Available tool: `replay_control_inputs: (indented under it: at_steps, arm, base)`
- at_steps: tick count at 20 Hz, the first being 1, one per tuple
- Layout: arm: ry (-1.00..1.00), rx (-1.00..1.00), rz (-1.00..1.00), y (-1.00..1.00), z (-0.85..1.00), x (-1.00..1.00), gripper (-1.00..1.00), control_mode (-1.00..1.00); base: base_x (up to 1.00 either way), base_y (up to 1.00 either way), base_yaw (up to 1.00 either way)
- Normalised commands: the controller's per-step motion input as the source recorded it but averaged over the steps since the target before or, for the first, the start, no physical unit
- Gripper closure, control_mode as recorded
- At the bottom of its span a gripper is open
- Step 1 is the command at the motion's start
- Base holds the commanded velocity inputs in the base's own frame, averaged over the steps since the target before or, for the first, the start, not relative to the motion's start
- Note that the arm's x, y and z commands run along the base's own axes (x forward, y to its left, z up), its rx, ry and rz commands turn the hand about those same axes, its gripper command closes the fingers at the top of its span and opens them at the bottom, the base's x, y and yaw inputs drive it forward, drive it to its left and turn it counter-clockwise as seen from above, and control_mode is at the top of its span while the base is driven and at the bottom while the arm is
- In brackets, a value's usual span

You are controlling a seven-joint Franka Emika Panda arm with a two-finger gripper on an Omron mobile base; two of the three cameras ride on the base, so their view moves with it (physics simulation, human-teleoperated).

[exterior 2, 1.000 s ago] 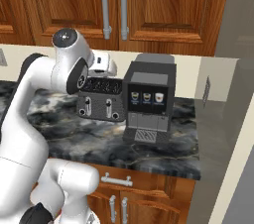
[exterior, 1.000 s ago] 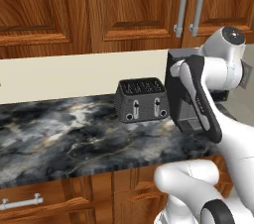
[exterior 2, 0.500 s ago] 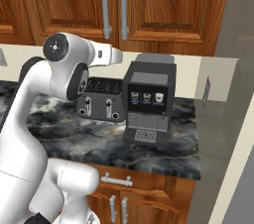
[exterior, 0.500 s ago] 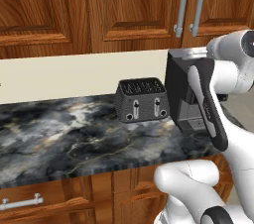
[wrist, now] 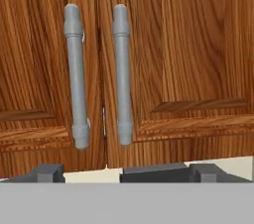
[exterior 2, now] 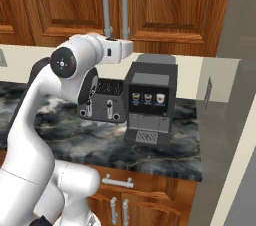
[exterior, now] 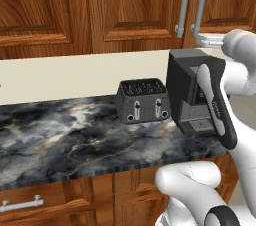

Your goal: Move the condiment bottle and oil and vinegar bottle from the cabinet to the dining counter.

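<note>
Facing the cabinet (wrist: pixel 163 49), the gripper (wrist: pixel 119 171) shows in the hand view as two dark fingertips (wrist: pixel 48 172) at the bottom edge, spread wide apart with nothing between them — fully open and holding nothing. Both cabinet doors are shut. Two grey bar handles stand upright side by side across the door seam: the left handle (wrist: pixel 75 74) in the upper left of the frame, the right handle (wrist: pixel 122 72) just beside it at upper centre. The fingertips sit below the handles, apart from them.

In the left base view the cabinet (exterior: pixel 125 5) spans the top of the frame, its handles (exterior: pixel 183 6) at upper right. The white arm (exterior: pixel 235 120) rises along the right edge, with the hand near the handles at upper right. Below, a black toaster (exterior: pixel 142 100) stands at centre on the dark marble surface (exterior: pixel 65 140), with a black coffee machine (exterior: pixel 187 92) just beside it to the right.

In the right base view the arm (exterior 2: pixel 45 120) fills the left half; its hand (exterior 2: pixel 117 49) points toward the lower ends of the handles (exterior 2: pixel 115 5). The coffee machine (exterior 2: pixel 150 100) stands at centre and the toaster (exterior 2: pixel 107 101) is partly hidden behind the arm. The bottles cannot be seen — the closed doors hide the cabinet interior.
</note>
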Motion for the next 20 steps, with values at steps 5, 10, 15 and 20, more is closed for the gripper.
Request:
replay_control_inputs:
  at_steps: [5, 10, 15, 20]
  arm:
    - [-0.26, -0.04, -0.02, -0.10, 0.04, 0.04, -1.00, -1.00]
    - [-0.14, -0.02, 0.00, -0.11, 0.00, 0.30, -1.00, -1.00]
    - [-0.06, 0.00, 0.00, -0.09, 0.00, 0.33, -1.00, -1.00]
    - [0.00, 0.00, 0.04, 0.00, 0.02, 0.54, -1.00, -1.00]
  base:
    - [0.00, 0.00, 0.00]
    - [0.00, 0.00, 0.00]
    - [0.00, 0.00, 0.00]
    - [0.00, 0.00, 0.00]
